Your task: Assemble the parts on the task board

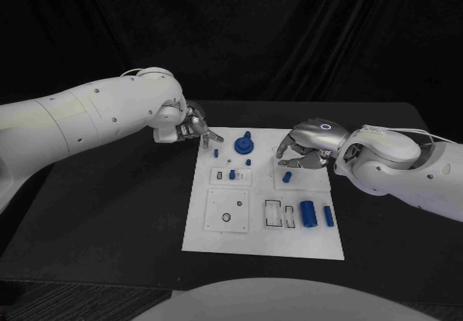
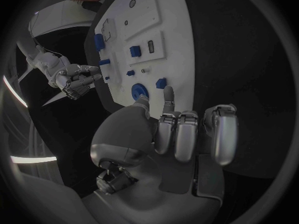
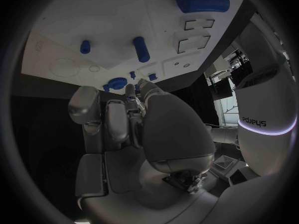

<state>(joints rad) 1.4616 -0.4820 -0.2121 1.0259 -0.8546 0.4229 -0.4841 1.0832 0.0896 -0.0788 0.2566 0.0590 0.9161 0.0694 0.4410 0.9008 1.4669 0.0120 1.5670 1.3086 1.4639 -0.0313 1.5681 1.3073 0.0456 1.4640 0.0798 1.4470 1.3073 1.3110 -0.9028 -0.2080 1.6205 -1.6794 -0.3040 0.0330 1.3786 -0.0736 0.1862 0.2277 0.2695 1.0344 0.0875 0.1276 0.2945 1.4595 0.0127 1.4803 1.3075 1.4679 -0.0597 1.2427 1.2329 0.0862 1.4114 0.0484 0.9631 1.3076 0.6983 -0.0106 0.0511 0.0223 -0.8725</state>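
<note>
On the black table, at its centre, the white board. Off the board's 11 o'clock corner, the left hand, hanging above the table with thumb and one fingertip reaching over the board's edge. Seen from its own wrist: thumb and one finger stretched out and apart toward the board, the rest bent in side by side, holding nothing. At the board's 12 o'clock, close to that fingertip, the round blue knob, untouched. At 6 o'clock of the knob, two small blue pieces and, the lower one standing in a small raised block; at 9 o'clock of the knob, another small piece. Over the board's 1 o'clock area, the right hand, fingers drawn close together and pointing left and slanting down; cannot tell whether pinching anything. At 6 o'clock of those fingers, apart from them, a blue peg standing upright. Toward the board's 4 o'clock, a thick blue cylinder lying flat, with a thin blue bar just beside it at 3 o'clock and empty outlined slots at 9 o'clock. At the board's 8 o'clock, a square plate with a small ring on it.
</note>
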